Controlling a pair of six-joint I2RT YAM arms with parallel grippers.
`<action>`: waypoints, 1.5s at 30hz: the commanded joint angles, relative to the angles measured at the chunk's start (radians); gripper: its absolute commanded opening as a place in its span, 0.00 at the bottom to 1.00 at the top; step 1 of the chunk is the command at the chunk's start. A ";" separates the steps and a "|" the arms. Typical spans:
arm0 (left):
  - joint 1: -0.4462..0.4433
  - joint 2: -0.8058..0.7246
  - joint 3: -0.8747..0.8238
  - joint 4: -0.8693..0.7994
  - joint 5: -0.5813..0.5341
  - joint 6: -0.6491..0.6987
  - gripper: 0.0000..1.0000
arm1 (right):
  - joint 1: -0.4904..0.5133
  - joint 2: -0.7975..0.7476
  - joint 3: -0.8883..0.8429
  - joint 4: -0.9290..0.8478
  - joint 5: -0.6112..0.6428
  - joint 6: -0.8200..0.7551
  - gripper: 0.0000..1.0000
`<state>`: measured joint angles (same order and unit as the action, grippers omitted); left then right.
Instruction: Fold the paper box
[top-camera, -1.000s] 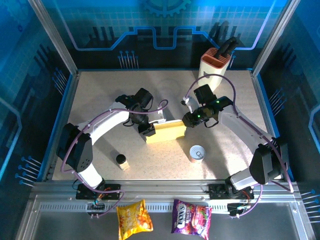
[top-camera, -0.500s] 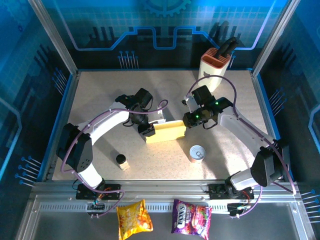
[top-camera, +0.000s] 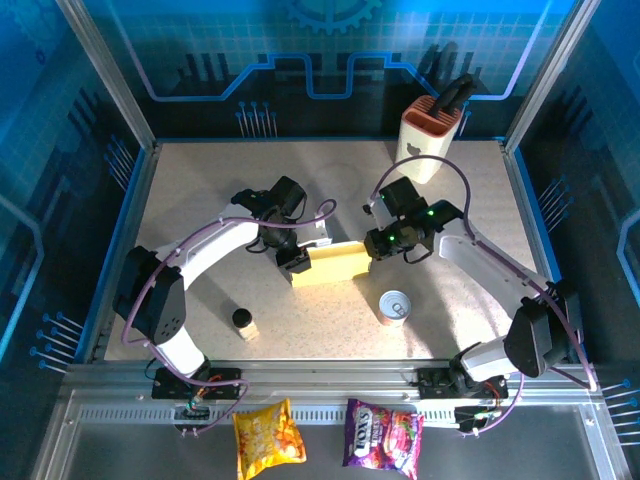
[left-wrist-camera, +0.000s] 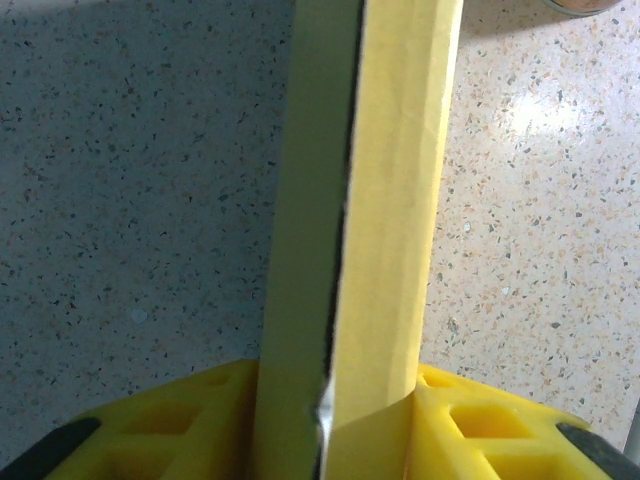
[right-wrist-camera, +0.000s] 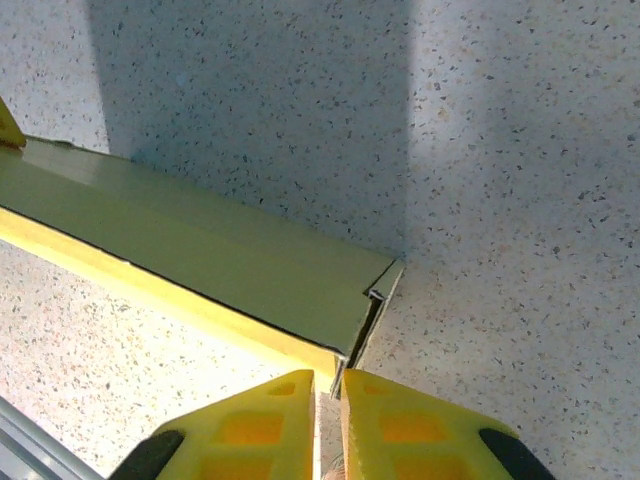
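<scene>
Nearest me, on the grey ledge in front of the worktop's near edge, I see two sealed snack bags side by side: a yellow bag and a purple bag.

On the worktop, a small black-capped bottle stands near the near edge, left of centre. A tin can stands right of centre; from above I see only its silvery top and cannot tell what is in it.

The paper box sits opened out and on edge at the worktop's middle, yellow side out. My left gripper clamps its left end, the cardboard running up between the yellow fingers. My right gripper is at the box's right end corner. Its fingers are drawn almost together with a thin slit between them, and I cannot tell whether any cardboard is pinched there.

At the far right corner the cream knife block holds black handles in its orange top.
</scene>
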<state>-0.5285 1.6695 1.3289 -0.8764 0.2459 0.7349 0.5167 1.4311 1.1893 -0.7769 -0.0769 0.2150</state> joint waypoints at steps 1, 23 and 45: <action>-0.008 0.024 0.007 -0.006 -0.014 -0.009 0.39 | 0.022 -0.024 -0.019 0.027 -0.002 0.018 0.18; -0.008 0.018 0.000 -0.005 -0.022 -0.008 0.39 | 0.063 -0.020 -0.037 0.098 0.112 0.101 0.19; -0.008 0.018 0.003 -0.005 -0.023 -0.009 0.39 | 0.079 -0.047 -0.057 0.165 0.150 0.133 0.19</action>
<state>-0.5285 1.6711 1.3285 -0.8738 0.2241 0.7326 0.5770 1.4117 1.1328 -0.6266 0.0719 0.3298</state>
